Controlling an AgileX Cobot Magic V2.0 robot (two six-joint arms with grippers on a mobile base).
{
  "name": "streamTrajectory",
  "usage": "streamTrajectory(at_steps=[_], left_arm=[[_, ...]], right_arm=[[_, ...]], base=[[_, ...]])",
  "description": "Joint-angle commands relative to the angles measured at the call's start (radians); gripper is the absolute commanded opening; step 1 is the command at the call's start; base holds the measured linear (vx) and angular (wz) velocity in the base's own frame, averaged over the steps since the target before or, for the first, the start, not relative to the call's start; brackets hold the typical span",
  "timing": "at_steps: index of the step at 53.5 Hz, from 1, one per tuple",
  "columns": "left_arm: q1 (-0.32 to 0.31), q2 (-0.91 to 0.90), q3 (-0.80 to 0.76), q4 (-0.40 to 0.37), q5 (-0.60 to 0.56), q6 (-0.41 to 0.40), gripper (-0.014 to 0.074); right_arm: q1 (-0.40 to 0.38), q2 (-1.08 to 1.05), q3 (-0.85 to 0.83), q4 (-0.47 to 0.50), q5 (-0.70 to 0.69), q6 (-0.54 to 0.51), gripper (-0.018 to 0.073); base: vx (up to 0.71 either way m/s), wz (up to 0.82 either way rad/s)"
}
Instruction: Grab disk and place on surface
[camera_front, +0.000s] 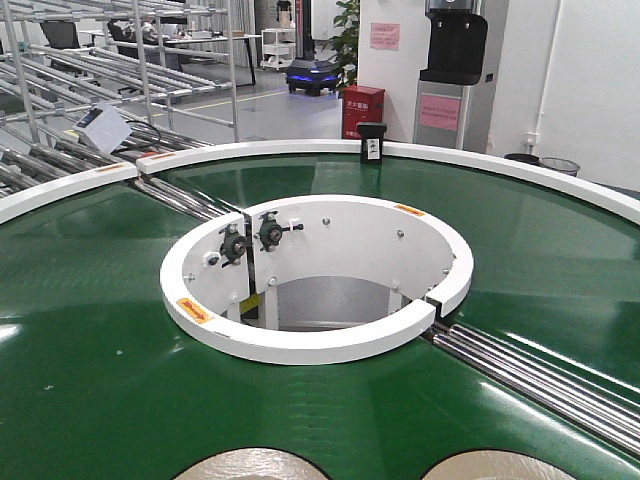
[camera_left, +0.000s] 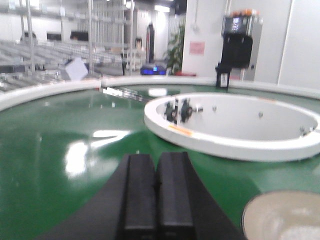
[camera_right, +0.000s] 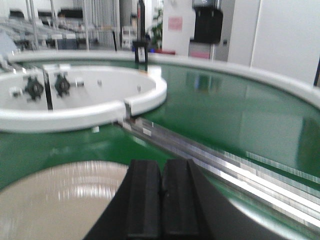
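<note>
Just two disks (camera_front: 250, 466) (camera_front: 500, 468), one belt (camera_front: 90, 340).

Two disks (camera_front: 250, 468) (camera_front: 500, 469), one conveyor belt (camera_front: 100, 350), two end effectors (camera_left: 157, 200) (camera_right: 162, 200)

Bright overhead light glares on the green belt (camera_left: 75, 155); both wrist views blur.
</note>
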Motion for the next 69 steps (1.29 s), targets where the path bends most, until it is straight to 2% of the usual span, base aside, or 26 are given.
streamTrajectory(at_steps=[1,8,16,23,26,33,38,47,52,57,69], left_arm=[[0.0,-0.013,-0.075,-0.005,-0.119,-0.01,0.0001],[0.0,-0.004,-0.249,0.0,-0.033,-0.009,0.0001],[0.0,0.103,-0.543,0.0,0.108,0.005,0.0001],[0.0,0.282,-0.775,0.0,0.178,0.119,0.0001],[0.0,0.345,-0.822,0.0,0.184,0.142,0.0001],[0.0,0.483,-0.845,0.0,0.179,0.141,0.0001],[0.0,0.569,-0.845,0.0,0.235,0.137,0.0003],[0.0,0.717,-0.845,-0.005,0.413,0.032,0.0034],[0.0,0.784,-0.845,-0.005,0.477,0.019,0.0086],[0.0,0.838,-0.845,0.0,0.506,0.019,0.0177],[0.0,0.989,-0.845,0.0,0.514,0.019,0.0486]], right_arm=[[-0.004,0.002,-0.024,0.003,-0.173,0.003,-0.0008],[-0.004,0.041,-0.185,0.005,-0.093,-0.005,-0.0008],[-0.004,0.175,-0.437,-0.007,0.034,-0.005,-0.0008],[-0.004,0.342,-0.613,-0.008,0.12,-0.005,-0.0008],[-0.004,0.405,-0.657,-0.015,0.126,-0.005,-0.0008],[-0.004,0.521,-0.693,-0.015,0.124,-0.005,-0.0007],[-0.004,0.59,-0.693,-0.013,0.129,-0.001,-0.0003],[-0.004,0.685,-0.693,-0.009,0.142,-0.001,0.0032],[-0.004,0.722,-0.693,-0.009,0.158,-0.001,0.0075],[-0.004,0.744,-0.693,-0.009,0.186,-0.001,0.0146],[-0.004,0.76,-0.69,-0.006,0.201,-0.001,0.0364]], base=[[0.0,0.0],[0.0,0.0],[0.0,0.0],[0.0,0.0],[0.0,0.0],[0.0,0.0],[0.0,0.0],[0.0,0.0],[0.0,0.0],[0.0,0.0],[0.0,0.0]])
